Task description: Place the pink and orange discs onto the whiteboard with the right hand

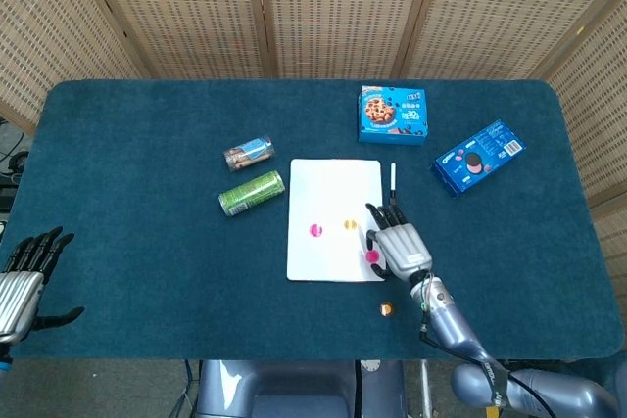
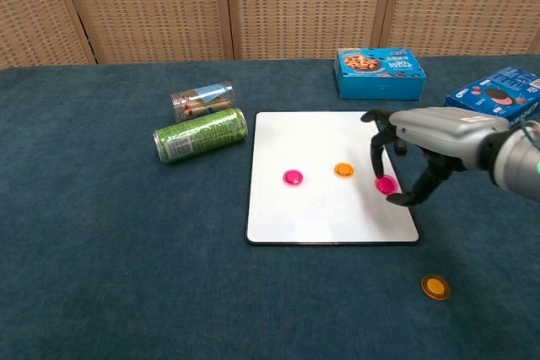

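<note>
Woven cane screens stand behind a worktop (image 2: 101, 292) covered in dark blue cloth. Over the right part of the whiteboard (image 2: 321, 208), the right hand (image 2: 422, 145) pinches a pink disc (image 2: 386, 184) between thumb and fingers, low above the board surface. One pink and one orange disc already lie mid-board, to its left. The loose orange disc (image 2: 434, 287) sits on the cloth, off the board's near right corner, toward the robot from that hand and far nearer to it than to the left hand (image 1: 24, 276), which rests spread at the far left edge. The right-hand blue box (image 2: 494, 99) shows Oreo cookies; its lettering is too small to read.
</note>
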